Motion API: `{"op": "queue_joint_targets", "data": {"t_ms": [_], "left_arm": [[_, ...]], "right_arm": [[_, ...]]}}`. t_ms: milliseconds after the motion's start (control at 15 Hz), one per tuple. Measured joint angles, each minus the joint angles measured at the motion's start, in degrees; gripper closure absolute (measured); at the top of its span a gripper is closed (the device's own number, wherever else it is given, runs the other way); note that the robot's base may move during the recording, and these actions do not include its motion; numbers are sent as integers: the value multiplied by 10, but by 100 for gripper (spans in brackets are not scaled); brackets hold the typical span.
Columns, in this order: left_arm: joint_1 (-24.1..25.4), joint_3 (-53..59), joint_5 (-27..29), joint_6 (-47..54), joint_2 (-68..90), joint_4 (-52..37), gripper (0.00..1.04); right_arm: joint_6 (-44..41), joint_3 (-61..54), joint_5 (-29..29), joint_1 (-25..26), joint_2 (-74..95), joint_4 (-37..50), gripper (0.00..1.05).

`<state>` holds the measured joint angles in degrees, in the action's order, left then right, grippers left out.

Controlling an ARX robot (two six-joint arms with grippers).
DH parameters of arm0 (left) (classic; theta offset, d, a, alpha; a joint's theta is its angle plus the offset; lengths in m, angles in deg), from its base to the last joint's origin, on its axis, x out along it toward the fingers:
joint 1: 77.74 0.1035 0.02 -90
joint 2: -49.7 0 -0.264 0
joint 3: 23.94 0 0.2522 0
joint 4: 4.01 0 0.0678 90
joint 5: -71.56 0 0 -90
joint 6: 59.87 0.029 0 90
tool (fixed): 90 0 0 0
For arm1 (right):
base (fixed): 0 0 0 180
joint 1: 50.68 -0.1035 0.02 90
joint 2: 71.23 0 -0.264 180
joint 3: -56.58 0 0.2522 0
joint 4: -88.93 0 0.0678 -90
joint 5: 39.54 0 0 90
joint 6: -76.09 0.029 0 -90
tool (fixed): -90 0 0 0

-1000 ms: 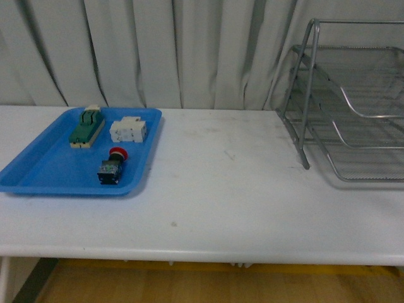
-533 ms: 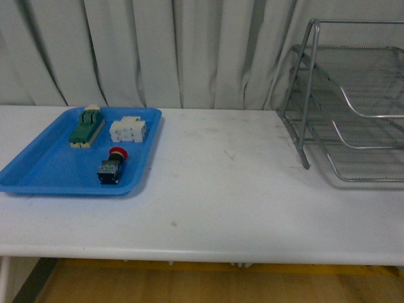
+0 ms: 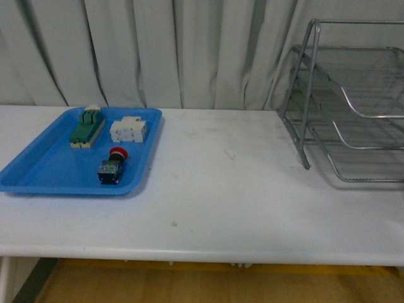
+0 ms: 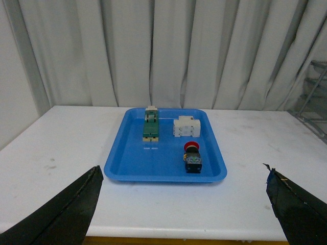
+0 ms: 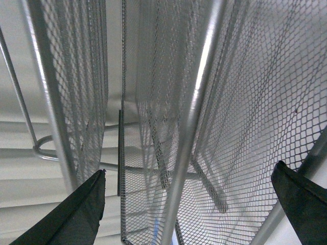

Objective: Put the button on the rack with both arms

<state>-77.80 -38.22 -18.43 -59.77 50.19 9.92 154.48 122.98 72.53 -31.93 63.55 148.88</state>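
The button (image 3: 112, 166), a red cap on a dark blocky body, lies in the blue tray (image 3: 44, 170) on the left of the white table. In the left wrist view the button (image 4: 192, 157) lies well beyond my left gripper (image 4: 184, 189), which is open with nothing between its black fingertips (image 4: 76, 204). The silver wire-mesh rack (image 3: 353, 101) stands at the table's right end. My right gripper (image 5: 189, 194) is open and faces the rack's mesh tiers (image 5: 240, 117) at close range. Neither arm shows in the front view.
A green-topped block (image 3: 87, 126) and a white block (image 3: 129, 130) lie at the back of the blue tray. Grey curtains (image 3: 164, 50) hang behind the table. The table's front edge (image 3: 189, 255) runs across the lower part of the front view.
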Motion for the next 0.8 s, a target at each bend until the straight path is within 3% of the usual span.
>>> {"op": "queue_joint_targets", "data": {"t_ms": [600, 800], "left_arm": [[0, 0, 0, 0, 0, 0, 7], [0, 0, 0, 0, 0, 0, 7]], "right_arm": [[0, 56, 3, 0, 24, -2, 8], [0, 69, 3, -3, 31, -1, 30]]}}
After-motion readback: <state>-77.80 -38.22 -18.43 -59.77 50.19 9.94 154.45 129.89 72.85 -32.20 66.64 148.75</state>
